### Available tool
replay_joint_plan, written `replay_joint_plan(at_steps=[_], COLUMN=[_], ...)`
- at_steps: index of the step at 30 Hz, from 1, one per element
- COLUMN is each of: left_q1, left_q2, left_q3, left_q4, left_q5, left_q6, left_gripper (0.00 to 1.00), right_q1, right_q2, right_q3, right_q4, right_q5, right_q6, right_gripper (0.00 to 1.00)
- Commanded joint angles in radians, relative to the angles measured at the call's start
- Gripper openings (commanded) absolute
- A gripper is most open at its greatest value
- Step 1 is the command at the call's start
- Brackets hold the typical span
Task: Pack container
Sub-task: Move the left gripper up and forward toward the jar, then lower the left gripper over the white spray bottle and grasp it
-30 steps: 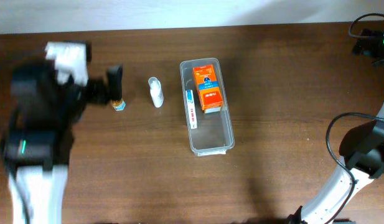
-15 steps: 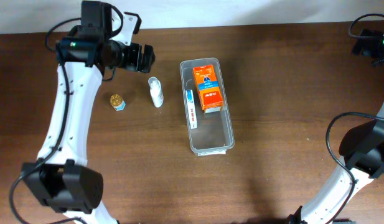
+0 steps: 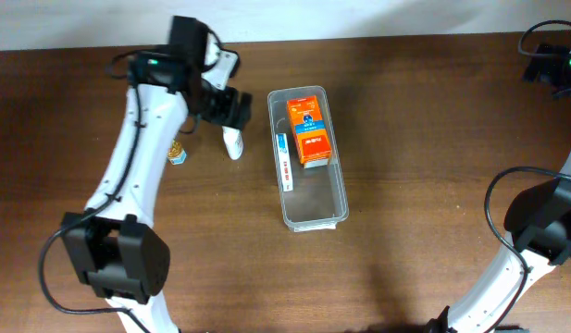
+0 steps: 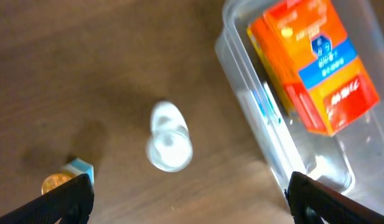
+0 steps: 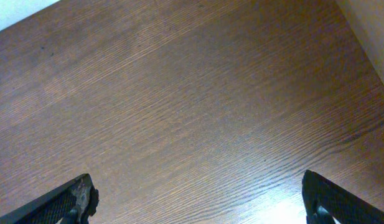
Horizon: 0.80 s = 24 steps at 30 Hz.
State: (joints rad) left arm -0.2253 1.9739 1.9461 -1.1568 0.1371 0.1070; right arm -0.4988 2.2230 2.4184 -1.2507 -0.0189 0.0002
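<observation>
Having swung right, the left hand (image 3: 228, 108) hovers wide open and empty over the bottle (image 3: 233, 145) beside the container (image 3: 316, 213).

Clear rectangular container (image 3: 317, 196), open-topped, upright, partly filled, on wooden table (image 3: 433, 185)

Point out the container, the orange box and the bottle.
container (image 3: 317, 199), overhead view, bare floor at its empty end.
orange box (image 3: 308, 134), overhead view, top face.
bottle (image 4: 170, 142), left wrist view, its middle.
</observation>
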Motion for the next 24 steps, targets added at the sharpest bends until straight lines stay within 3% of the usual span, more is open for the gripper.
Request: replay_joint_plan(at_steps=[1,24], left_q1=[-0.021,0.030], left_q2=[0.017,0.168], left_q3=[0.030,0.030], left_q4=[-0.021,-0.044], left_q5=[-0.107,-0.108], left_q6=[-0.055,-0.111], left_gripper=[0.99,0.99], right_q1=[0.001,0.001], right_q2=[0.007,0.007], right_q3=[0.019,0.019], right_q4=[0.002,0.002], right_q5=[0.005,0.005], right_q6=[0.005,0.005], right_gripper=[0.98,0.98])
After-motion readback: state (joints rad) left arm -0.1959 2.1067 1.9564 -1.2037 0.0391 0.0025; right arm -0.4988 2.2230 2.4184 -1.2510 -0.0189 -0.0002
